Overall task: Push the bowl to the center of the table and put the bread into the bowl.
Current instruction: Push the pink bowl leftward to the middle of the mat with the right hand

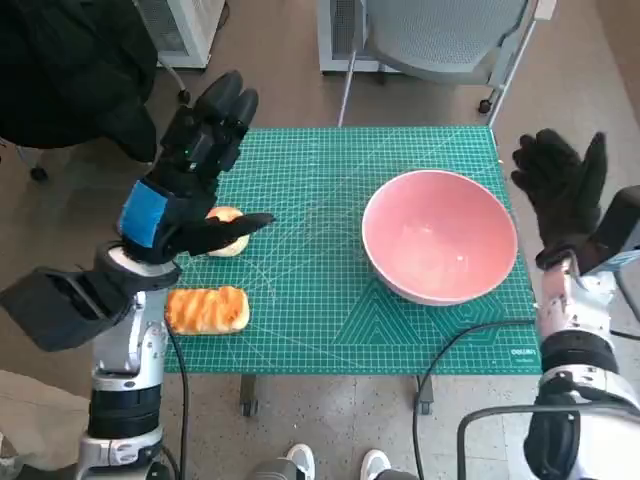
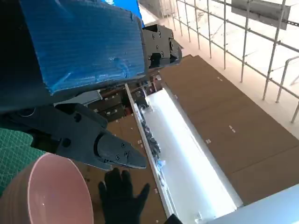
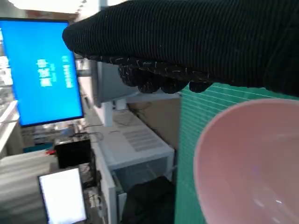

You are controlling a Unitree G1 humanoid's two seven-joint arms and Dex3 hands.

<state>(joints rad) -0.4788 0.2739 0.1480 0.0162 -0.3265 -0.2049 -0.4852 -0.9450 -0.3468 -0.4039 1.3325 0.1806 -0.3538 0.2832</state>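
A pink bowl [image 1: 440, 245] stands on the right half of the green cutting mat [image 1: 310, 180]; it also shows as the bowl [image 2: 56, 193] in the left wrist view and the bowl [image 3: 252, 163] in the right wrist view. A long toasted bread [image 1: 207, 309] lies at the mat's near left. A small round bread [image 1: 228, 240] lies beyond it, partly hidden by my left hand [image 1: 195, 170], which hovers open above it. My right hand [image 1: 562, 185] is raised open just off the mat's right edge, beside the bowl; the same hand [image 2: 120, 193] shows in the left wrist view.
A grey chair [image 1: 440, 40] stands behind the table. A dark bundle [image 1: 70, 70] lies at the far left. A cable [image 1: 450, 350] runs over the mat's near right edge. A person's shoes [image 1: 335, 462] show at the table's near side. A blue screen [image 3: 44, 72] shows in the right wrist view.
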